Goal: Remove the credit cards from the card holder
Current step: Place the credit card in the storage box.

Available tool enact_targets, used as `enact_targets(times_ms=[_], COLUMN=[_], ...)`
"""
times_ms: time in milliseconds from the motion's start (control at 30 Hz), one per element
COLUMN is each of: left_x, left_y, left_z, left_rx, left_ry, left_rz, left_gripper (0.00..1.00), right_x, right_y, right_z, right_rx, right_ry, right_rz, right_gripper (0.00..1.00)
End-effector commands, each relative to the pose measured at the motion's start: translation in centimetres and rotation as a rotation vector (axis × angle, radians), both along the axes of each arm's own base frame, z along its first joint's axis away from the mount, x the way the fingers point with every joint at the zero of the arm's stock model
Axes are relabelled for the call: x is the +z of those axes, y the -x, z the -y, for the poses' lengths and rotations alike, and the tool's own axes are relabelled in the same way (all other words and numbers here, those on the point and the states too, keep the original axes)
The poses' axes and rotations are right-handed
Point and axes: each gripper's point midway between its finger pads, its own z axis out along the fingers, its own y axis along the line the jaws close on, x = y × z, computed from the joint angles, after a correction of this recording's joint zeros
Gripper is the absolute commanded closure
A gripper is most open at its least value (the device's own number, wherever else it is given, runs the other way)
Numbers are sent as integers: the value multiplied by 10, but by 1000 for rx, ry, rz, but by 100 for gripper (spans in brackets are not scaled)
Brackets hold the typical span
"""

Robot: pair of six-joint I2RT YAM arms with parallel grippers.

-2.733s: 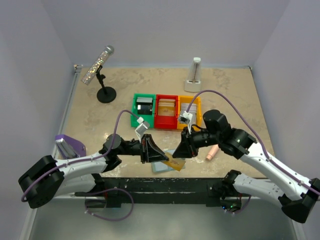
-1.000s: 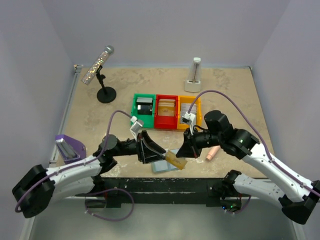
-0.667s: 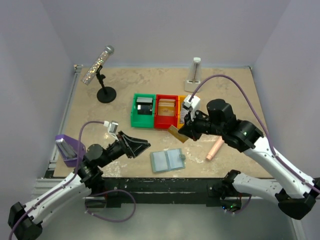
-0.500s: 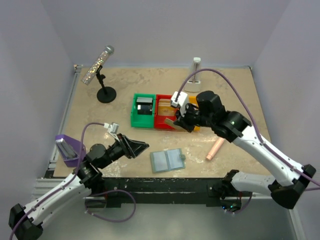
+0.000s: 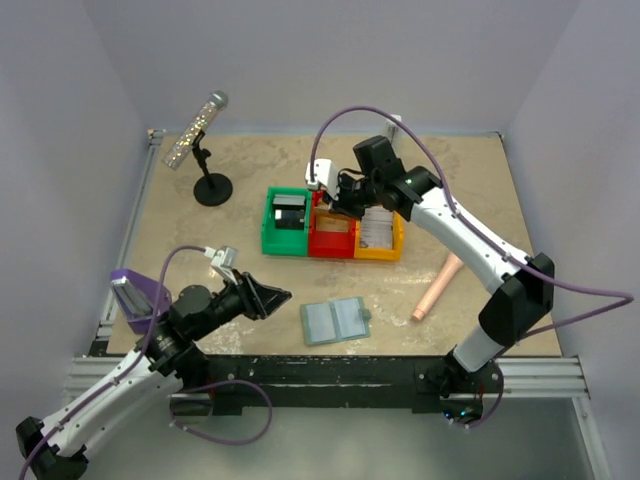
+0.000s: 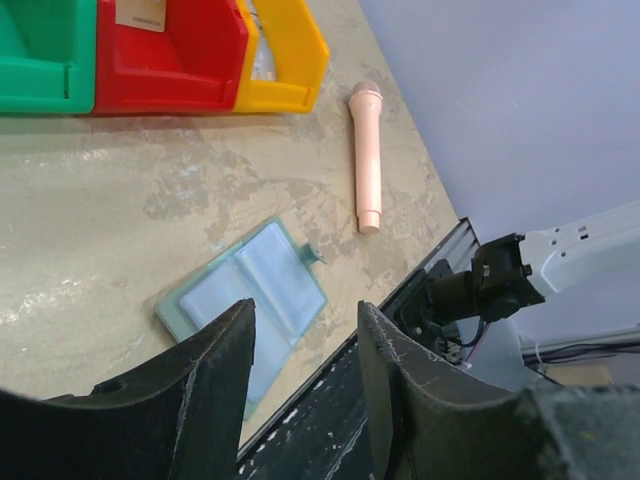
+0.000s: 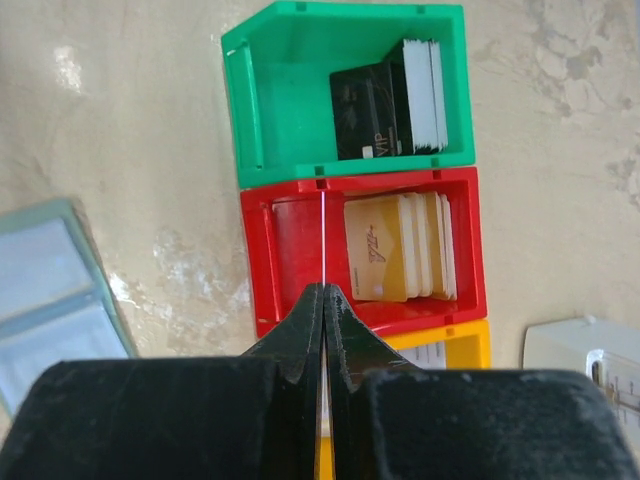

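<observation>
The card holder (image 5: 335,320) lies open and flat near the table's front edge; it also shows in the left wrist view as the card holder (image 6: 250,295) and at the left edge as the card holder (image 7: 50,300). My right gripper (image 5: 335,203) hangs over the red bin (image 5: 333,240), shut on a credit card (image 7: 325,235) that shows edge-on as a thin pale line. Tan cards (image 7: 400,248) stand in the red bin, dark cards (image 7: 385,100) in the green bin (image 5: 268,225). My left gripper (image 6: 305,310) is open and holds nothing, left of the holder.
A yellow bin (image 5: 380,247) adjoins the red one. A pink cylinder (image 5: 437,287) lies right of the holder. A glittery microphone on a black stand (image 5: 205,150) is at the back left, a purple object (image 5: 135,295) at the left edge, and a white stand (image 7: 590,360) behind the bins.
My right arm lifted the tan card off the holder and carried it back over the red bin. My left arm drew back to the left, away from the holder.
</observation>
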Motion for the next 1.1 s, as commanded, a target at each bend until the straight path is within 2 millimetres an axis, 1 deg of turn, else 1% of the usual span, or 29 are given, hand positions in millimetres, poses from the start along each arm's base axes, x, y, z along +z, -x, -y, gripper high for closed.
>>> enact_targets(times_ms=[0, 167, 367, 567, 733, 800, 933, 1067], left_x=[3, -1, -2, -3, -6, -6, -10, -11], left_y=[-1, 1, 3, 1, -3, -4, -5, -6], left_z=[-7, -7, -7, -8, -9, -9, -8, -6], left_rx=[14, -2, -14, -14, -2, 3, 3, 1], left_ry=[-47, -72, -95, -130, -153, -156, -166, -164], left_rz=[23, 13, 15, 20, 14, 17, 5, -1], left_gripper=[50, 50, 50, 50, 51, 51, 50, 50], right_x=[-2, -30, -46, -62, -71, -78, -92, -101], right_y=[-17, -34, -59, -76, -80, -81, -76, -73], right_z=[-9, -15, -14, -13, -19, -19, -21, -22], right_rx=[92, 100, 72, 67, 58, 54, 73, 81], right_ry=[7, 41, 42, 62, 36, 36, 41, 47], right_rz=[52, 56, 64, 49, 33, 23, -13, -39], right_gripper=[100, 100, 100, 100, 100, 100, 100, 100])
